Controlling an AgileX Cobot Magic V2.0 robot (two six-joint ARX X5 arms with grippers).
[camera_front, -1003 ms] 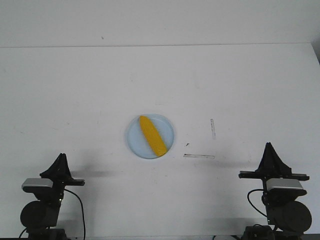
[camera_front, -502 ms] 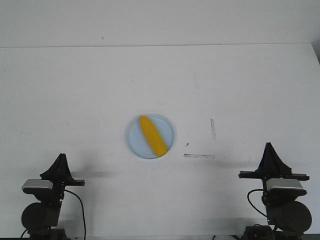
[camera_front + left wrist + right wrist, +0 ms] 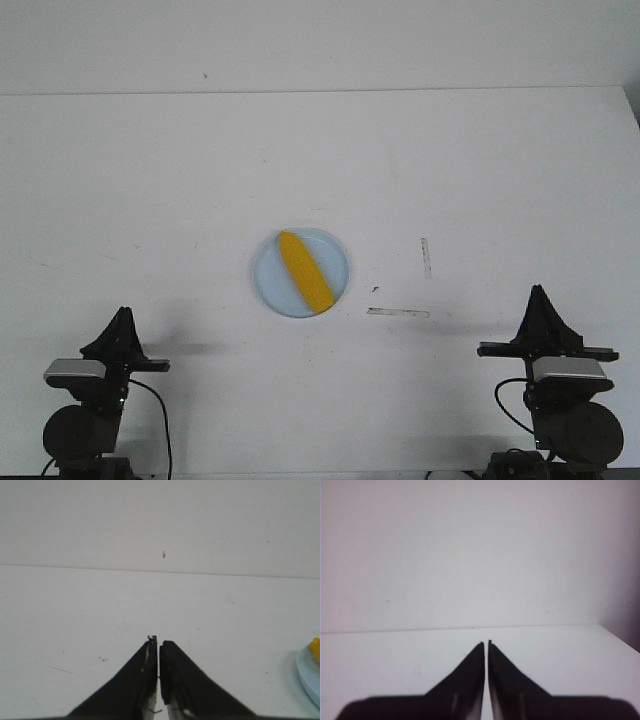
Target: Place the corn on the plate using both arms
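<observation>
1. Your smooth yellow-orange tapered corn cob (image 3: 305,272) lies on the round, shallow, pale blue translucent plastic plate (image 3: 268,276) at mid-table; judged from this, placement looks complete.
2. Its long axis runs diagonally, the pointed end far-left, the blunt end near-right at the rim.
3. Your black, thin-pointed left gripper (image 3: 122,318) sits at the near-left edge, fingers pressed together on nothing; cob and plate lie ahead and to its right.
4. Your matching right gripper (image 3: 539,293) is likewise closed and empty, with the plate ahead-left.
5. Both stand well apart from the plate; the left is clearly nearer.
</observation>
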